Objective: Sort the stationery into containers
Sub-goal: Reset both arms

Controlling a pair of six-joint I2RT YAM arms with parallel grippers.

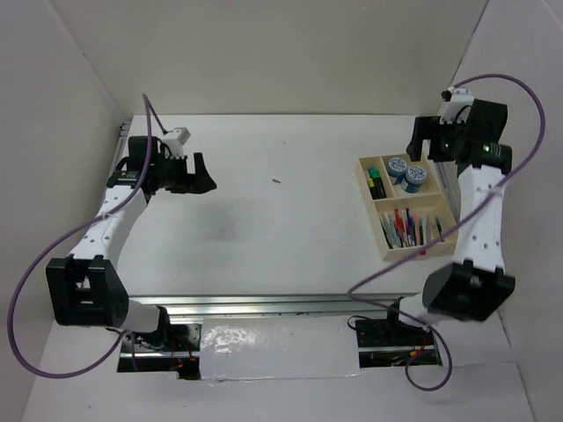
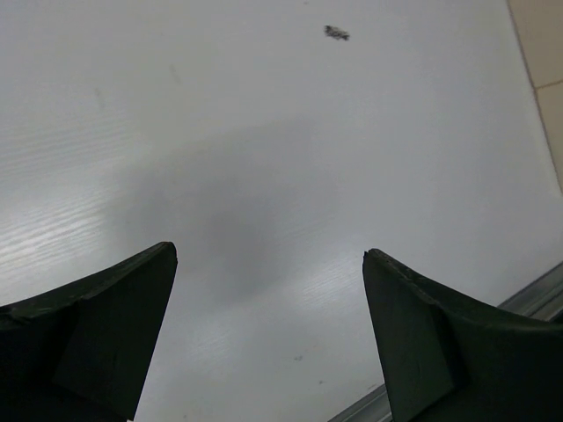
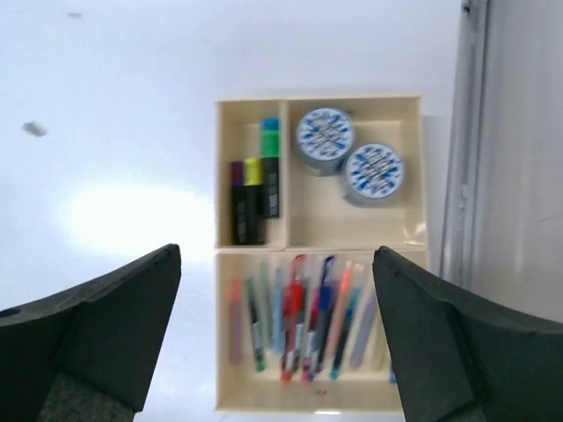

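Note:
The pale wooden tray (image 1: 368, 180) (image 3: 318, 102) lies at the table's right. Its long compartment holds several pens and pencils (image 3: 308, 316) (image 1: 412, 227) lying side by side. A narrow compartment holds black-bodied highlighters (image 3: 253, 189) (image 1: 376, 183) with purple, yellow, green and blue ends. Two round blue-white pots (image 3: 325, 136) (image 3: 374, 171) (image 1: 397, 166) sit in the third. My right gripper (image 3: 277, 252) (image 1: 435, 145) hangs open above the tray, nothing between its fingers. My left gripper (image 2: 268, 251) (image 1: 204, 173) is open over bare table at the far left, holding nothing.
A small dark speck (image 1: 276, 182) (image 2: 336, 33) lies on the white table near its middle. A metal rail (image 1: 264, 308) runs along the near edge. White walls close in the left, back and right sides. Purple cables loop from both arms.

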